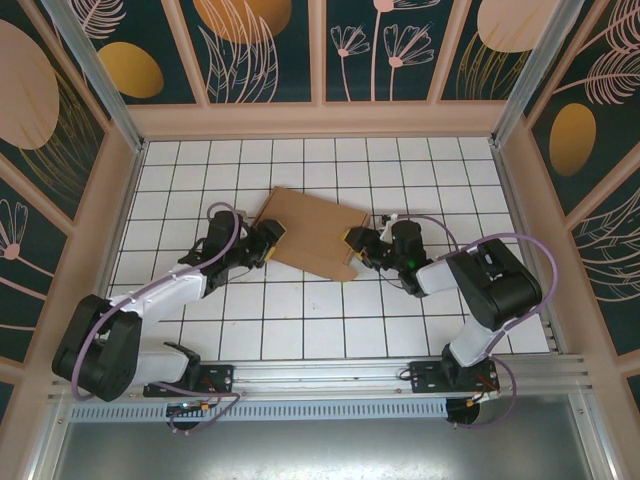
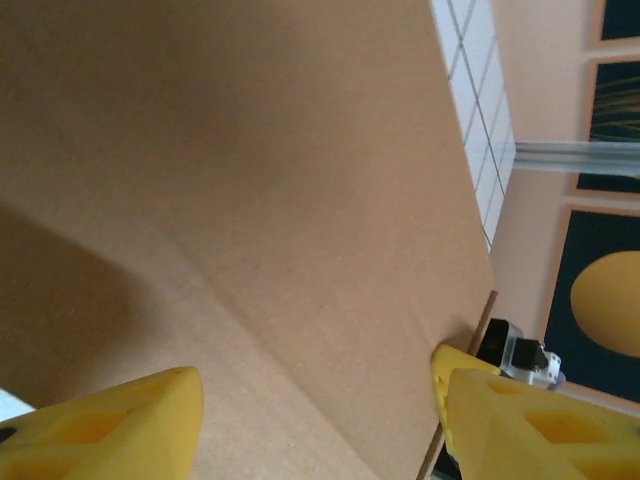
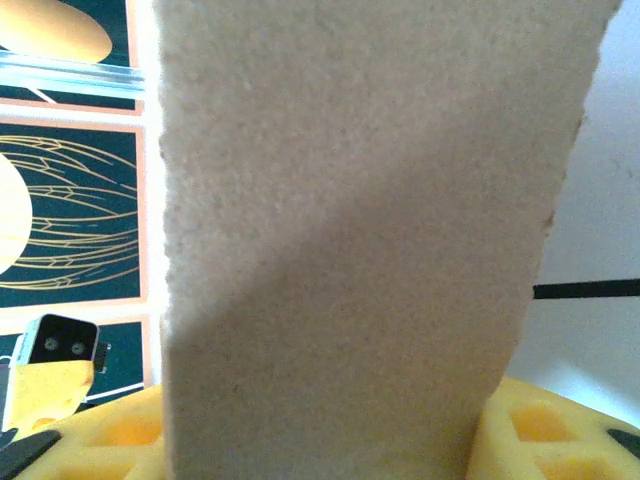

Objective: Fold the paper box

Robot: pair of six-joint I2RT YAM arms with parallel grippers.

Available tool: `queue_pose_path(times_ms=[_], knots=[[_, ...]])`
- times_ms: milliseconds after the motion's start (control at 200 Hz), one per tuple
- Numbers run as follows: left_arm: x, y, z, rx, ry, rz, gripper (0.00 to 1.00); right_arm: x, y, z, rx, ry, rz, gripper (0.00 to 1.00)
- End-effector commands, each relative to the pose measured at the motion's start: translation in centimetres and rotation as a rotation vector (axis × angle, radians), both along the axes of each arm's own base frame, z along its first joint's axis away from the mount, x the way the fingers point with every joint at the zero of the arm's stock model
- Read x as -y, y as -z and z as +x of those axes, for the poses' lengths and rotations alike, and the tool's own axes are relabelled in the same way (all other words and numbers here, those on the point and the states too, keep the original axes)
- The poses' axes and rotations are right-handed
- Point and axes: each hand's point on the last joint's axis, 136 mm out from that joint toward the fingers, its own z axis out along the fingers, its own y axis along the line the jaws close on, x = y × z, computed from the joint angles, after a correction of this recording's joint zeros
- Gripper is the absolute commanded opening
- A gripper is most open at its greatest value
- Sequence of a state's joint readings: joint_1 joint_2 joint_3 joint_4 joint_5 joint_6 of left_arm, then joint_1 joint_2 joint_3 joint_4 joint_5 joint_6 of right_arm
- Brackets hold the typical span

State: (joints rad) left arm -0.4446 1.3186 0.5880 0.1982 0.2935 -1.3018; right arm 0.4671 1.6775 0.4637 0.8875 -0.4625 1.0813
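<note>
So, 1 paper box (image 1: pixel 312 232) btwn 2 pairs: L fingers (image 1: pixel 273 235), R fingers (image 1: pixel 353 238).

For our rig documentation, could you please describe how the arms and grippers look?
The left arm and right arm have black joint housings and white links, each trailed by a lavender cable. The left gripper and right gripper carry yellow fingers with moulded recesses.

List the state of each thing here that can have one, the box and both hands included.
paper box: mostly flat brown sheet, right wall raised, askew between the two hands.
left hand: open, fingers spread wide at the box's left edge, not clamping it.
right hand: shut on the paper box, with cardboard at the box's right edge filling the gap between its fingers.
</note>
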Motion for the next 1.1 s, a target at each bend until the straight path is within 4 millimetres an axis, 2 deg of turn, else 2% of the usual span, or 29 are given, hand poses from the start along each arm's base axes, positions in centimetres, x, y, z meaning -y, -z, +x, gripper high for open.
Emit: queue_pose_path(times_ms=[0, 340, 515, 555, 721, 906, 981, 1051, 1066, 1096], knots=[[0.0, 0.2, 0.7, -0.035, -0.071, -0.044, 0.65, -0.2, -1.2, 0.3, 0.039, 0.029, 0.011, 0.45], [0.6, 3.2, 0.9, -0.058, -0.059, -0.049, 0.64, -2.0, -1.2, -0.4, -0.004, -0.024, 0.038, 0.44], [0.0, 4.5, 1.3, 0.009, -0.092, -0.036, 0.62, -3.3, -1.0, -1.0, -0.079, -0.057, 0.066, 0.43], [-0.3, 4.7, 1.4, 0.034, -0.105, -0.038, 0.61, -4.2, -0.9, -1.8, -0.104, -0.090, 0.082, 0.42], [0.3, 3.5, 2.1, 0.186, -0.078, -0.099, 0.60, -4.8, -1.4, -2.8, -0.167, -0.112, 0.169, 0.40], [0.5, 2.8, 2.4, 0.275, -0.064, -0.117, 0.57, -5.1, -1.9, -3.2, -0.197, -0.128, 0.220, 0.39], [0.2, 1.9, 2.4, 0.310, -0.048, -0.051, 0.58, -4.6, -2.1, -2.9, -0.190, -0.119, 0.206, 0.39], [-0.8, 0.8, 2.5, 0.341, -0.030, 0.096, 0.61, -4.4, -2.1, -3.0, -0.190, -0.118, 0.184, 0.39], [-1.1, 0.4, 2.5, 0.351, -0.026, 0.131, 0.61, -3.4, -2.1, -2.3, -0.190, -0.089, 0.183, 0.39], [-1.7, -0.1, 2.4, 0.360, -0.019, 0.192, 0.62, -2.9, -2.1, -2.0, -0.194, -0.075, 0.177, 0.39]])
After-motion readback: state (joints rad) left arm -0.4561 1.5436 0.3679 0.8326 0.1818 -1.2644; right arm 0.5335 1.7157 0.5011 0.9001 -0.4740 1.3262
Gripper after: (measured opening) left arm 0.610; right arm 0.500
